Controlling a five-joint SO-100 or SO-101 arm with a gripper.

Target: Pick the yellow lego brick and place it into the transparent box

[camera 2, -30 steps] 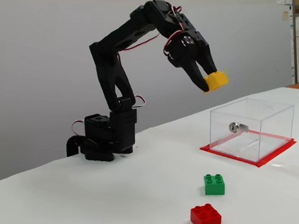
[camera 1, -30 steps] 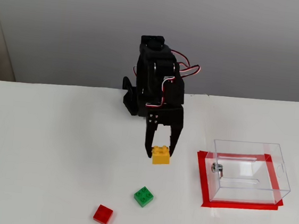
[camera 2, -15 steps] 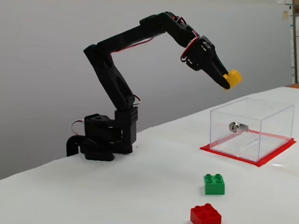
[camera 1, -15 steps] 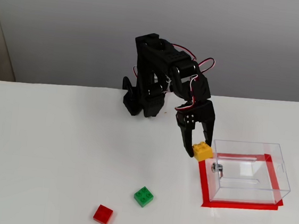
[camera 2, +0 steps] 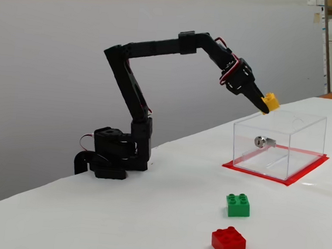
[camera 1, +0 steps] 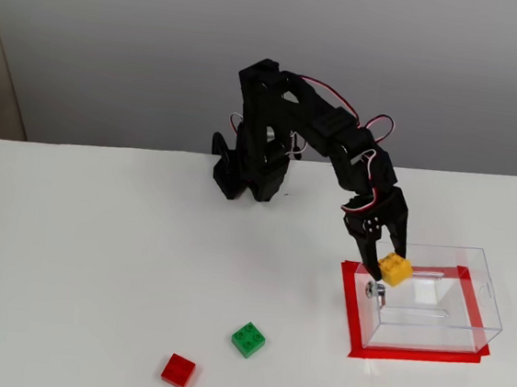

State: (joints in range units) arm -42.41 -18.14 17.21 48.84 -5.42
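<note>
The yellow lego brick (camera 1: 395,268) is held between my black gripper's fingers, in the air just above the left rim of the transparent box (camera 1: 468,313). In the other fixed view the brick (camera 2: 270,101) hangs above the box's (camera 2: 296,146) near top edge. My gripper (camera 1: 388,263) points down and is shut on the brick; it also shows in the side fixed view (camera 2: 265,104). The box stands on a red tape rectangle (camera 1: 353,314) and has a small metal fitting (camera 1: 376,290) on its left wall. The box looks empty.
A green brick (camera 1: 248,339) and a red brick (camera 1: 178,370) lie on the white table in front, left of the box; both show in the side fixed view, green (camera 2: 238,205) and red (camera 2: 228,242). The arm's base (camera 1: 247,174) stands at the back.
</note>
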